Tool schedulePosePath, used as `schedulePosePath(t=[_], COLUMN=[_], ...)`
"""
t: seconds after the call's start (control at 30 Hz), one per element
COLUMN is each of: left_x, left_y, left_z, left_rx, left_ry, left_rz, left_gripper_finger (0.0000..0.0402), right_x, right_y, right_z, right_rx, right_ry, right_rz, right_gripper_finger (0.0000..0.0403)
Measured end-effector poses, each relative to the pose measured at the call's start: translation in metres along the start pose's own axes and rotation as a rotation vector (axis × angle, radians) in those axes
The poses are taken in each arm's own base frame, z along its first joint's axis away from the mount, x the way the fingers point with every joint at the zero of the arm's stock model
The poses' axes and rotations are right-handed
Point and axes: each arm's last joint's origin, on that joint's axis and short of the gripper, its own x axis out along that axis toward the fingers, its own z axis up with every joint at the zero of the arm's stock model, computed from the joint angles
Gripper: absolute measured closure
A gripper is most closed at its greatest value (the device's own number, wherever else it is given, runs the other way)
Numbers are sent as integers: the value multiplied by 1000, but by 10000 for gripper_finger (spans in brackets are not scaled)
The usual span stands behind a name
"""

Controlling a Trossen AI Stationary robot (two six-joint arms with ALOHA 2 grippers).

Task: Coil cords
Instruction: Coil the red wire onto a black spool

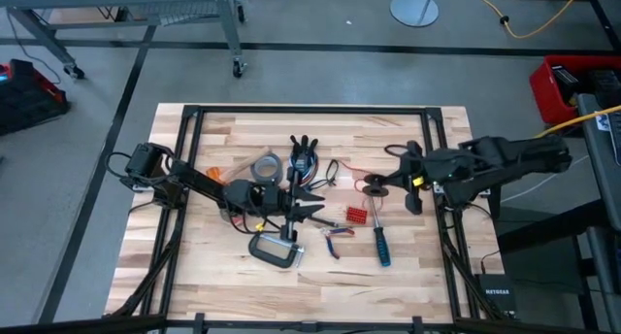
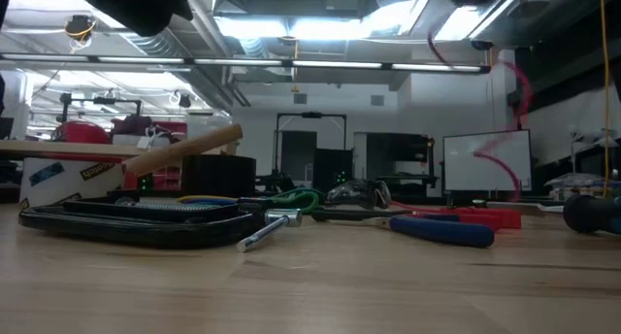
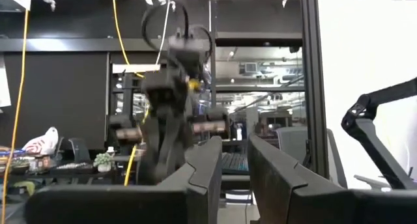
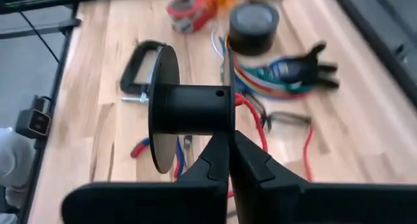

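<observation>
Black spool [image 4: 189, 110] being held aloft by right gripper [image 4: 231, 142], jaws pinched on flange. Cords [image 1: 309, 164] lying loose mid-table, apparently uncoiled. Left gripper [image 1: 309, 211] hovering nearby, jaws slightly spread. Winding remaining.

Hardly any lettering is showing itself from where I'm standing. A black box [image 1: 495, 296] lying on the floor by the table's right corner is carrying small white letters that seem to read NETGEAR, and a white boxy thing on the table behind the clamp is wearing a striped label too small to make out.
</observation>
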Motion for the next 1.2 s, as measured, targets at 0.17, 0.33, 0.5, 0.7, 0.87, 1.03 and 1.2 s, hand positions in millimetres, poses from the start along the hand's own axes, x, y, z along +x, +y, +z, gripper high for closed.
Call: schedulePosePath(t=[0.17,0.33,0.5,0.7,0.87,1.03,1.2], left_x=[0,0,-2,-5,-9,-13,-16], left_y=[1,2,5,5,6,6,7], left_z=[-2,-7,-15,-29,-40,-48,-53], left_rx=[5,9,26,-77,-172,-190,-144], left_ry=[24,69,158,292,398,478,540], left_rz=[0,25,146,191,223,262,266], left_gripper_finger=[334,334,333,333,333,305,260], right_x=[35,64,77,78,83,85,82], right_y=[-4,-5,-5,-6,-8,-8,-7], right_z=[-41,-67,-77,-76,-82,-85,-81], right_rx=[77,107,124,80,70,74,96], right_ry=[-91,-271,-437,-562,-557,-548,-594], right_rz=[98,223,281,254,241,240,268], right_gripper_finger=[401,401,401,401,401,402,402])
